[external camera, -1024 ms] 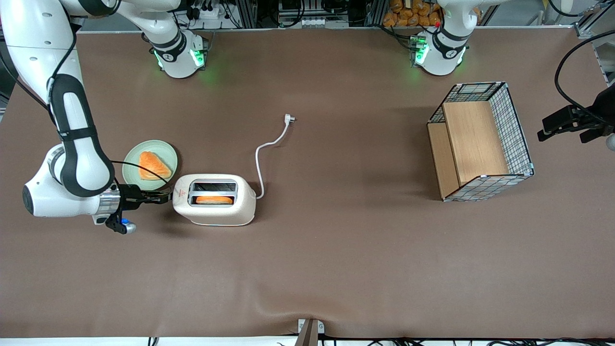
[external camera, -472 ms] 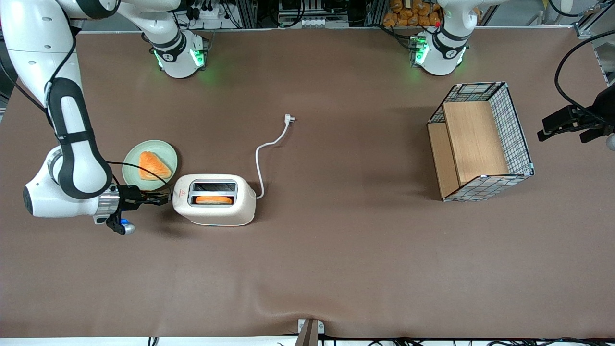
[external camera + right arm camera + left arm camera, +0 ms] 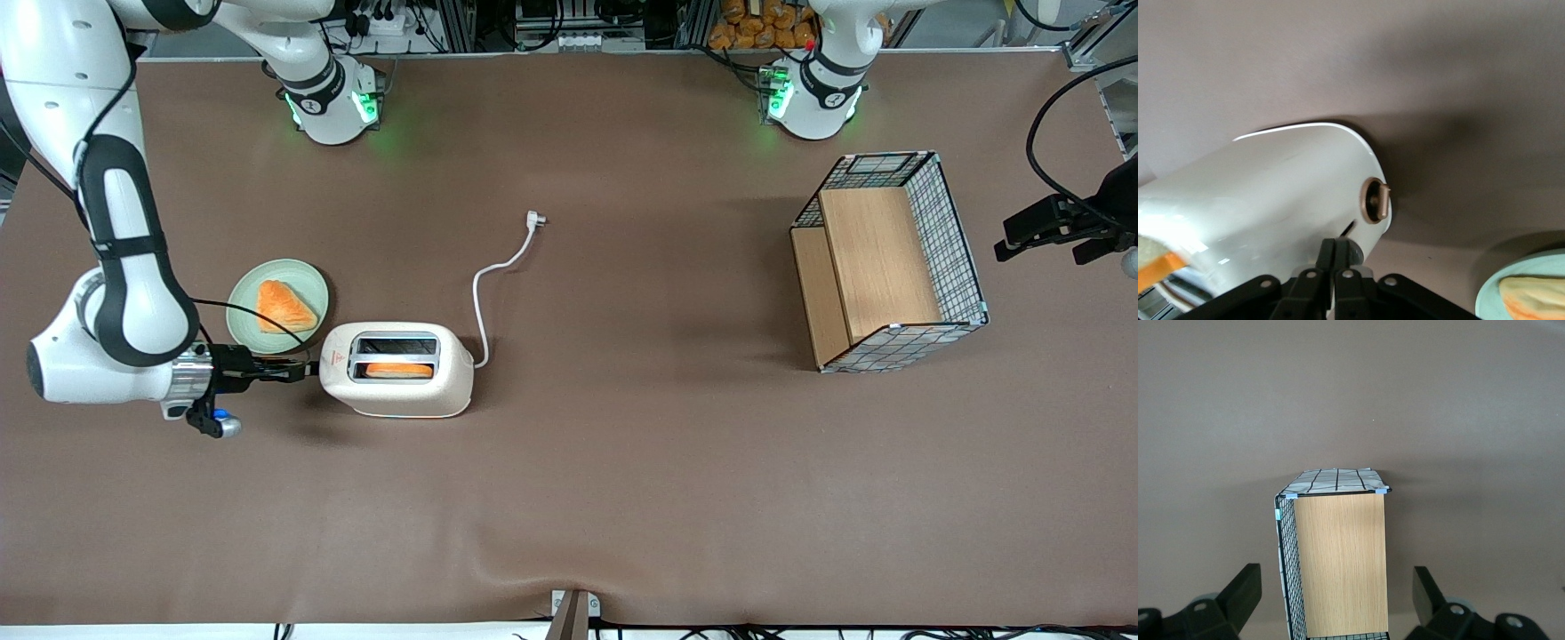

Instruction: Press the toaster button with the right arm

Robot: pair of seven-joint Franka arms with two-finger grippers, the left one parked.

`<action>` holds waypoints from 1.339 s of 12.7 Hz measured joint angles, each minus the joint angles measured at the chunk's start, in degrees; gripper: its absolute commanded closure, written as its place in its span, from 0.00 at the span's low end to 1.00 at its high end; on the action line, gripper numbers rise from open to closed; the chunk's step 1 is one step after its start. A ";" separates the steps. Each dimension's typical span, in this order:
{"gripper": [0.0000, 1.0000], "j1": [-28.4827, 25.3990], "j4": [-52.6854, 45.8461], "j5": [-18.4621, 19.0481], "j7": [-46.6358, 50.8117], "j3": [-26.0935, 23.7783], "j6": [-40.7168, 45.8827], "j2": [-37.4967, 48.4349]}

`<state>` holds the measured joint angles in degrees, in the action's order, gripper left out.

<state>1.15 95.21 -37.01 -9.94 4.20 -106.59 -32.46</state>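
The cream-white toaster stands on the brown table with an orange toast slice in the slot nearer the front camera. My right arm's gripper is shut and empty, slanting down above the table, its fingertips at the toaster's narrow end by the red triangle mark. In the right wrist view the shut gripper rests against the pale grey button low on the toaster, just beneath a round tan dial.
A pale green plate with a toast piece lies beside the gripper, farther from the front camera. The white cord runs to its plug. A wire basket with wooden panels stands toward the parked arm's end.
The wrist has drawn back slightly from the toaster and shifted a little nearer the front camera. The fingertips stay at the toaster's narrow end. The toaster has not moved.
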 measured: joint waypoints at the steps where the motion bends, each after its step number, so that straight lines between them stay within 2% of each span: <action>1: 0.05 -0.01 -0.36 1.15 -0.01 0.05 0.39 1.29; 2: 0.00 0.00 -0.74 2.89 -0.01 0.19 0.74 2.66; 7: 0.00 0.00 -2.01 14.14 -0.29 0.77 2.34 9.44; 11: 0.00 -0.02 -1.37 24.52 -0.70 0.79 3.04 16.49; 15: 0.00 -0.68 4.95 31.28 -1.06 0.43 2.83 26.12; 17: 0.00 -1.22 7.27 33.14 -1.06 0.20 2.82 30.00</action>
<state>-0.07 102.48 -3.86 -11.00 4.40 -103.77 -2.47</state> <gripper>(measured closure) 0.000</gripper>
